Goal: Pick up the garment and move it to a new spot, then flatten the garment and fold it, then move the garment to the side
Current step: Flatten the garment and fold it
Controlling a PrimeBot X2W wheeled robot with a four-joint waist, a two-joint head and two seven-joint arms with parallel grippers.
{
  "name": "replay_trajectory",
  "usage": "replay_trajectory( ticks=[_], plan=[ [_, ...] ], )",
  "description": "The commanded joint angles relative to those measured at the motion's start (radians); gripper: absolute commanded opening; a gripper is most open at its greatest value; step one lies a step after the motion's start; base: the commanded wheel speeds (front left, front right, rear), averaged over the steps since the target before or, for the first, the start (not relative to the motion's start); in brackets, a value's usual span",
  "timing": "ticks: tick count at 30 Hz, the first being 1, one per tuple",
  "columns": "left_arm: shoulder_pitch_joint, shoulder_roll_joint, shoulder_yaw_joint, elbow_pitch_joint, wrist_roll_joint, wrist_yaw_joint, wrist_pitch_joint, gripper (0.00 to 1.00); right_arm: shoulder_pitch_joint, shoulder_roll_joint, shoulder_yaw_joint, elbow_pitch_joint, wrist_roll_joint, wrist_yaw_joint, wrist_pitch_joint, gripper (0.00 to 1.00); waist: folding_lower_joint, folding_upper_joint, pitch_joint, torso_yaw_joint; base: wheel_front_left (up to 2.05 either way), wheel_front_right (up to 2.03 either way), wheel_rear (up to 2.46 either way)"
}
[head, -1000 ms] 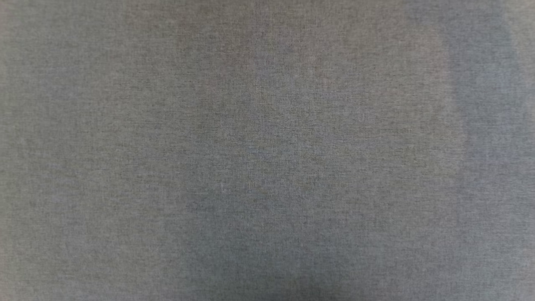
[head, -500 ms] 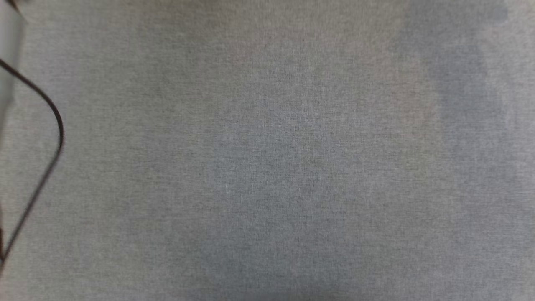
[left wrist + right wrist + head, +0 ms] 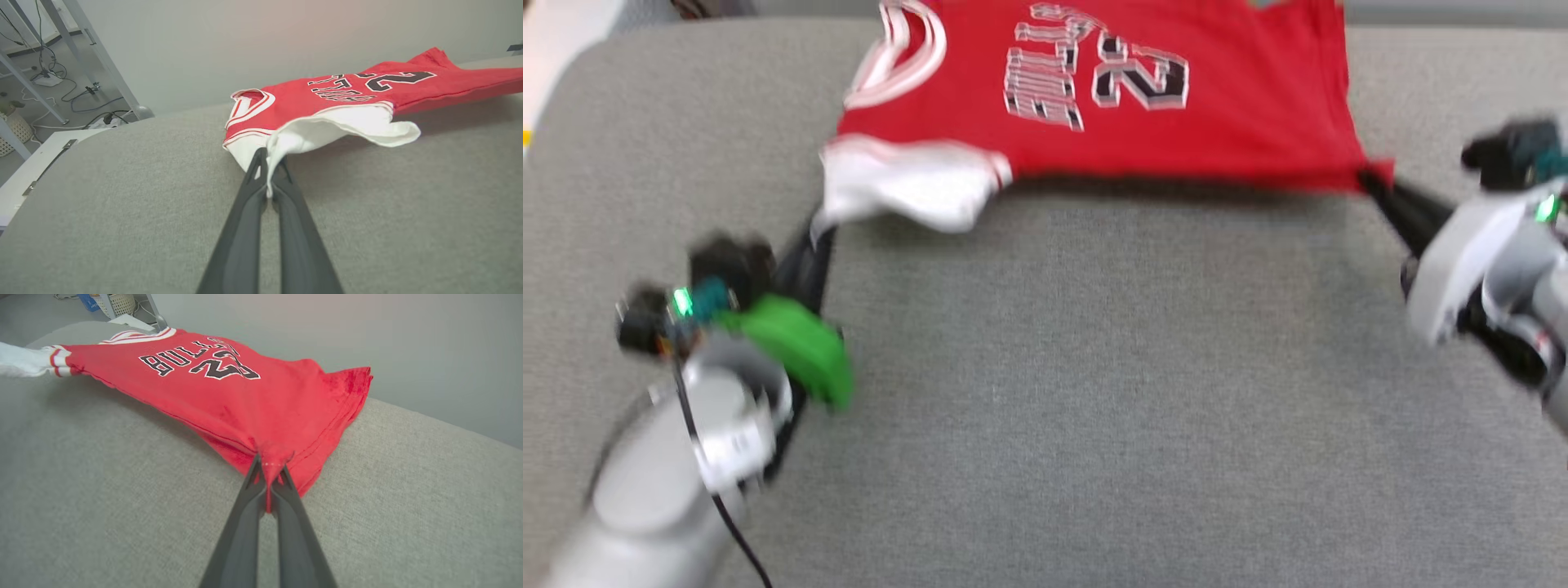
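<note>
While both arms share the load, the garment (image 3: 1176, 122) hangs stretched between them, its near edge lifted off the grey fabric-covered table (image 3: 1054, 392) and its far part lying toward the table's far edge. The left end effector (image 3: 818, 233) is pinched tight on the white sleeve (image 3: 907, 184); in the left wrist view the two dark fingers of that end effector (image 3: 269, 163) meet on a fold of white cloth, and the garment (image 3: 347, 94) spreads ahead of the tips and off to their right. The right end effector (image 3: 1376, 184) is likewise clamped, on the red hem corner (image 3: 1372, 173). In the right wrist view that end effector (image 3: 271, 465) nips the corner, and the garment (image 3: 229, 396) runs ahead and to the left of the tips. So the long axis, collar (image 3: 898, 57) to hem, runs straight from one end effector to the other, with the collar at the left one's end and the lettering (image 3: 1045, 86) facing up. Neither arm is nearer: each holds one end of the near edge. Judging from this, the shirt is being carried or drawn flat, and the next move calls for both arms to travel together, since an uneven pull would likely skew the cloth or slip the sleeve.
</note>
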Motion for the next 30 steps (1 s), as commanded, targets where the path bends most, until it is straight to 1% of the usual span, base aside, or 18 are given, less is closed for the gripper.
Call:
replay_trajectory(
  ticks=[1, 5, 9, 14, 19, 22, 25, 28, 30],
  plan=[
    [0.066, 0.014, -0.01, -0.024, -0.009, 0.02, 0.0, 0.0, 0.058, -0.021, 0.016, -0.018, 0.015, -0.001, -0.006, 0.0, 0.0001, 0.0, -0.11, 0.021, 0.0, 0.0, 0.0],
    [0.25, 0.036, -0.015, -0.096, -0.054, 0.073, 0.003, 0.0, 0.207, -0.058, 0.024, -0.06, 0.056, -0.001, -0.026, 0.0, 0.0001, 0.0, -0.165, 0.023, 0.0, 0.0, 0.0],
    [0.422, 0.055, -0.011, -0.179, -0.108, 0.13, 0.003, 0.0, 0.362, -0.088, 0.009, -0.1, 0.092, -0.001, -0.043, 0.0, 0.0001, 0.0, -0.209, 0.023, 0.0, 0.0, 0.0],
    [0.578, 0.069, -0.012, -0.26, -0.155, 0.19, 0.006, 0.0, 0.527, -0.12, -0.022, -0.155, 0.111, -0.001, -0.041, 0.0, 0.0001, 0.0, -0.247, 0.022, 0.0, 0.0, 0.0],
    [0.708, 0.083, -0.028, -0.345, -0.194, 0.235, 0.028, 0.0, 0.68, -0.149, -0.078, -0.223, 0.122, -0.001, -0.024, 0.0, 0.0001, 0.0, -0.27, 0.021, 0.0, 0.0, 0.0],
    [0.753, 0.095, -0.03, -0.385, -0.211, 0.252, 0.039, 0.0, 0.749, -0.163, -0.119, -0.27, 0.119, -0.001, -0.006, 0.0, 0.0001, 0.0, -0.273, 0.021, 0.0, 0.0, 0.0],
    [0.762, 0.115, -0.03, -0.415, -0.197, 0.272, 0.041, 0.0, 0.801, -0.165, -0.169, -0.315, 0.112, -0.001, 0.03, 0.0, 0.0001, 0.0, -0.268, 0.021, 0.0, 0.0, 0.0],
    [0.722, 0.122, -0.032, -0.431, -0.169, 0.272, 0.045, 0.0, 0.821, -0.151, -0.216, -0.343, 0.095, -0.001, 0.064, 0.0, 0.0001, 0.0, -0.262, 0.024, 0.0, 0.0, 0.0],
    [0.672, 0.124, -0.032, -0.436, -0.149, 0.262, 0.052, 0.0, 0.819, -0.138, -0.25, -0.366, 0.078, -0.001, 0.088, 0.0, 0.0001, 0.0, -0.252, 0.024, 0.0, 0.0, 0.0]
  ],
)
